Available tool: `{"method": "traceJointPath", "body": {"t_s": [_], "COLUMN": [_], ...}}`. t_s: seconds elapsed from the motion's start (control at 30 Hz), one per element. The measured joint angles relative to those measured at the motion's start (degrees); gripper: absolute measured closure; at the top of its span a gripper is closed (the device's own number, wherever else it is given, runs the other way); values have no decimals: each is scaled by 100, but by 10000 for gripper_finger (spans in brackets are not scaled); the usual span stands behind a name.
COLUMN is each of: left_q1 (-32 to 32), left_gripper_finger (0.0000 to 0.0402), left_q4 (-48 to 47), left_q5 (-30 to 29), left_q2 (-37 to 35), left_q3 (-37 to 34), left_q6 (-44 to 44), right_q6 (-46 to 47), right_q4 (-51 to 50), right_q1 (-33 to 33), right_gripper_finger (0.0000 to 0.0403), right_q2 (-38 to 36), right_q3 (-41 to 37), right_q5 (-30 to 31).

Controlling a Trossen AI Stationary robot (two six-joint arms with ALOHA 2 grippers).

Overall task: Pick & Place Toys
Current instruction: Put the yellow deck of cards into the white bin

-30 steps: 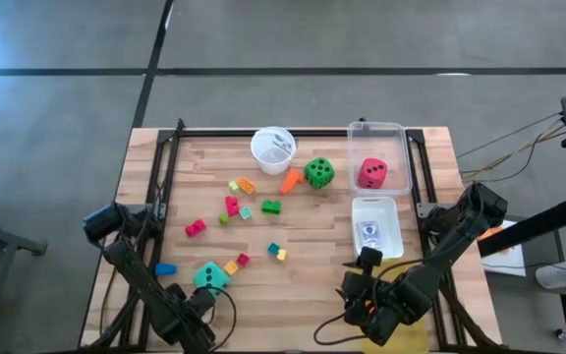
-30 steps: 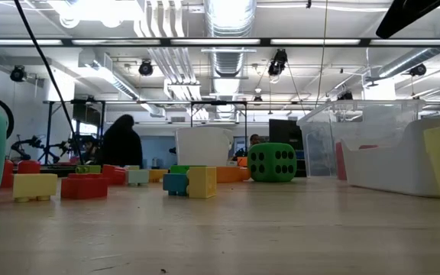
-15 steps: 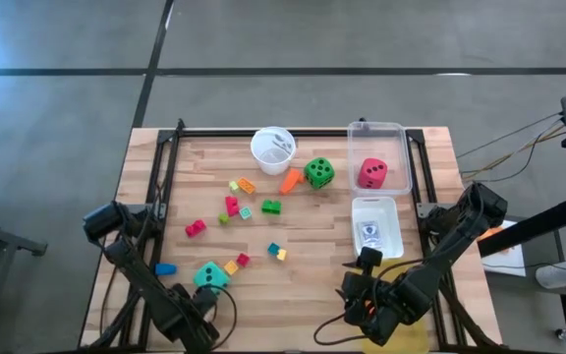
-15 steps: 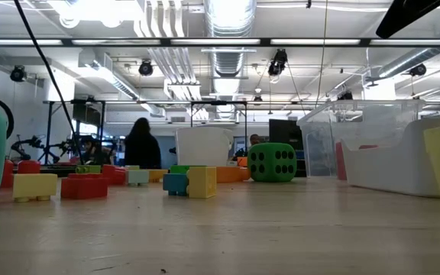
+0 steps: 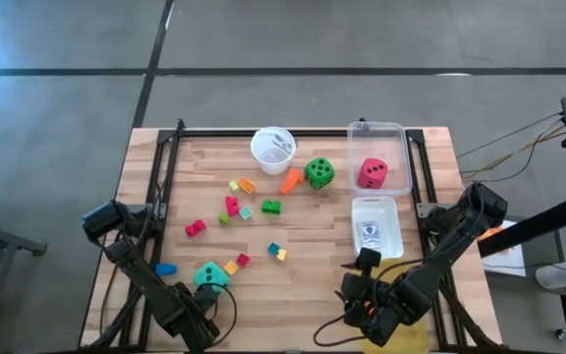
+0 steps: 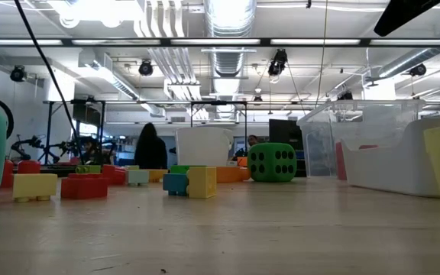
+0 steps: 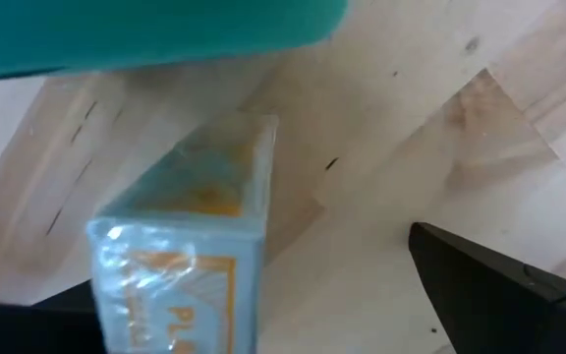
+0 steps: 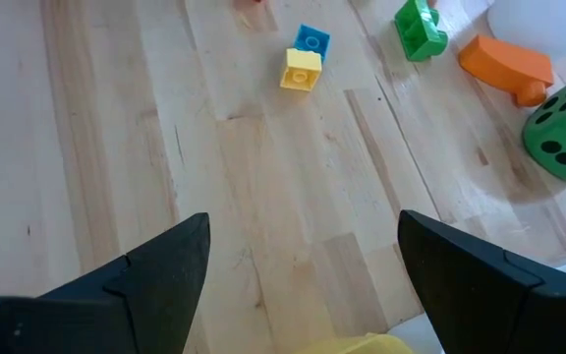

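One camera looks straight down on the whole table (image 5: pixel 312 236); one sits at tabletop height facing the room; both share the green die (image 5: pixel 318 173). Each wrist camera looks closely down at the wood

The small card pack (image 7: pixel 180 256) in the left wrist view carries orange lettering on its pale blue wrapper; only the letters "PL" can be made out at its lower face, the rest being cut off and blurred. The pack lying in the white bin (image 5: pixel 375 228) in the high view shows a dark printed mark (image 5: pixel 368 232), too small to read. The dice bear only dark pips, no numerals. No other writing can be read anywhere on the worktop (image 5: pixel 312 246).
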Motion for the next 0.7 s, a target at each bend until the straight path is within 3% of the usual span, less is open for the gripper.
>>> {"method": "traceJointPath", "body": {"t_s": [0.13,0.27,0.7], "left_q1": [4,4,-7], "left_gripper_finger": [51,85,310], "left_q4": [18,47,68], "left_q5": [107,158,333], "left_q2": [0,0,-11], "left_q3": [4,6,8], "left_q6": [134,239,302], "right_q6": [0,0,-2], "right_q4": [10,11,28], "right_q1": [0,0,0], "right_gripper_finger": [81,81,81], "right_q2": [0,0,0], "right_q3": [0,0,0], "right_q5": [0,0,4]}}
